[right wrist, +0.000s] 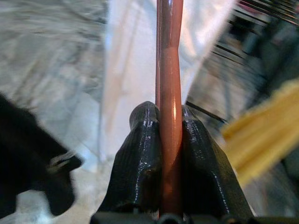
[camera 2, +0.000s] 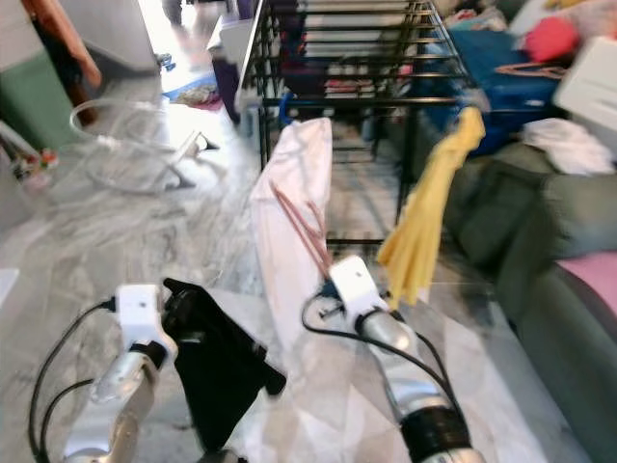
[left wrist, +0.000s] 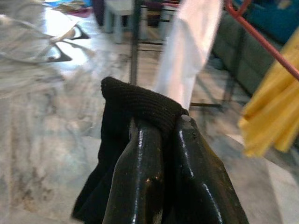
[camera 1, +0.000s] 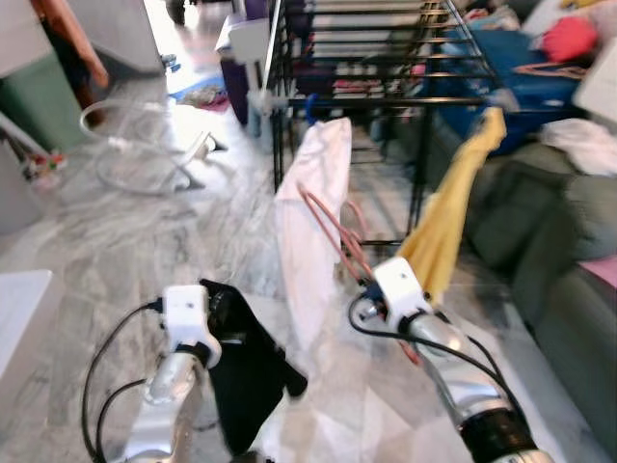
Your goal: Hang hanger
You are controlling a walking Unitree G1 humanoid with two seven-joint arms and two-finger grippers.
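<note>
Before rack: right gripper clamps hanger, long axis toward rack.

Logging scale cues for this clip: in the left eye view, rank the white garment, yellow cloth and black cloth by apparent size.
1. white garment, largest.
2-3. yellow cloth and black cloth look alike in size; the black one is nearer the camera, so unranked.

A thin, salmon-pink hanger is held clamped between the 2 black fingers of the right gripper, its rod running straight out from between them. It is tilted, rising up and away from the gripper toward the black drying rack. A white garment is on the rack behind the hanger, hanging down just beyond the fingertips, above the floor.
</note>
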